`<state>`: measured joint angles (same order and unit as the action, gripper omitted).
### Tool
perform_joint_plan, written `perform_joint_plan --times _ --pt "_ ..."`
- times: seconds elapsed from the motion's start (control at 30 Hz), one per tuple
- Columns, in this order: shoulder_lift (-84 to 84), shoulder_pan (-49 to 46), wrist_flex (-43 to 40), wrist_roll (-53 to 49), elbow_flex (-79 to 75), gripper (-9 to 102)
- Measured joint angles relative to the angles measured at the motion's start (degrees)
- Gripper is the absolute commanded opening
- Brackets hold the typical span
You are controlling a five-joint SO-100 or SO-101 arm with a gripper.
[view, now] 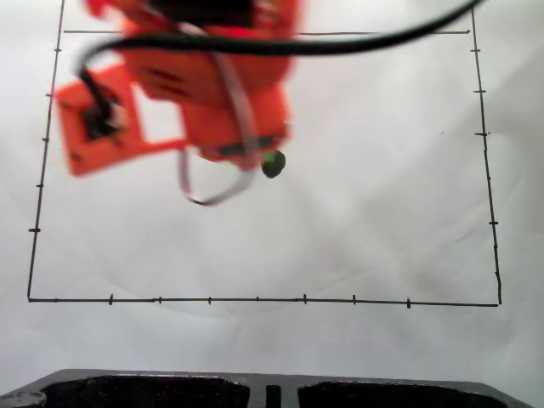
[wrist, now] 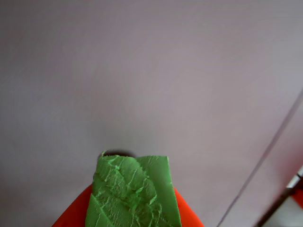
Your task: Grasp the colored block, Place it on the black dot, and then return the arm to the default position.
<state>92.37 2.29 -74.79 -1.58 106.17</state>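
- The fixed view looks down on a white sheet of paper with a thin black border of ruled lines and tick marks drawn on it.
- An orange-red robot arm reaches in from the top edge and covers the upper left part of the bordered area; it is blurred.
- A thick black cable arcs across the top of the sheet, from the arm toward the upper right corner.
- A thin grey wire loops below the arm.
- Just beside the arm's lower right end there is a small dark blot with a speck of green, the black dot; it lies a little above the sheet's middle.
- In the wrist view the green block sits at the bottom edge, with orange plastic touching both of its sides.
- The claw is clamped around the green block.
- A sliver of the dot shows just past the block's far edge.
- The right half and the lower part of the bordered area lie bare.
- A dark ledge runs along the bottom edge of the fixed view, outside the border.
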Motion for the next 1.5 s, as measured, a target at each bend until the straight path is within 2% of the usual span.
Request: perform_joint_plan --times 0.23,0.63,0.7,0.77,0.87,1.07,1.27,1.5 --pt "-3.87 3.16 1.93 0.7 -0.18 9" --pt "-8.09 2.64 4.75 -0.53 -0.18 11" --pt "-8.17 2.29 4.75 -0.53 -0.18 14" --pt "-8.17 2.2 4.31 -0.7 -0.26 25" --pt "-8.09 2.02 2.99 -0.7 -0.26 35" --pt "-1.85 0.53 -0.97 -1.49 -0.18 48" --pt "8.44 -0.88 -7.29 -3.69 -0.18 47" --pt "30.23 -2.37 -13.89 -8.35 7.12 36"
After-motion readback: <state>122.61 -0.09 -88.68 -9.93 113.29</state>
